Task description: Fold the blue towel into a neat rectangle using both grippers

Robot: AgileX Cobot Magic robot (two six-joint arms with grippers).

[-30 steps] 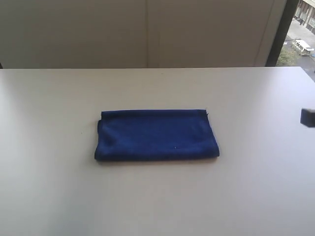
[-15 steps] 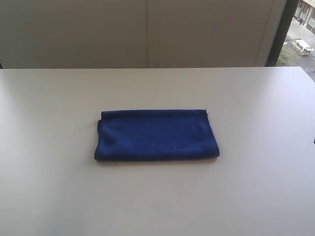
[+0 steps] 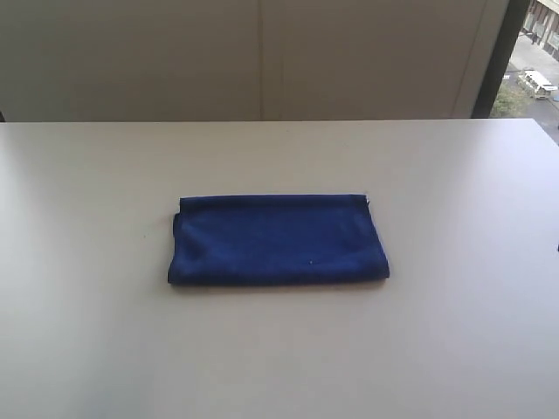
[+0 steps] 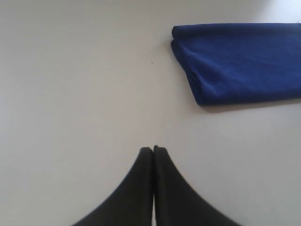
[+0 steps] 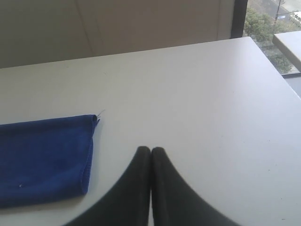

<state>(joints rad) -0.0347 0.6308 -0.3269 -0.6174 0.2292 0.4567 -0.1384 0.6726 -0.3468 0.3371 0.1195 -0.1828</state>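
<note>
The pale table (image 3: 454,349) fills most of the exterior view, and the towel (image 3: 278,239) lies near its middle, well apart from every edge, folded into a flat rectangle with its long sides along the table's far edge. Neither arm shows in that view; only the wrist views show them. The left gripper (image 4: 153,149) has its two black fingers pressed together tip to tip, holding nothing, over bare table and well apart from the towel (image 4: 240,61), whose rounded, layered fold at one short end shows here too. The right gripper (image 5: 150,149) is likewise closed tight and empty, over bare table just beside the towel's (image 5: 42,160) other short end, where the thin hem shows. A loose thread (image 5: 101,113) sticks out from the far corner of that end, and a tiny white speck (image 3: 312,261) sits on the cloth near its front edge
</note>
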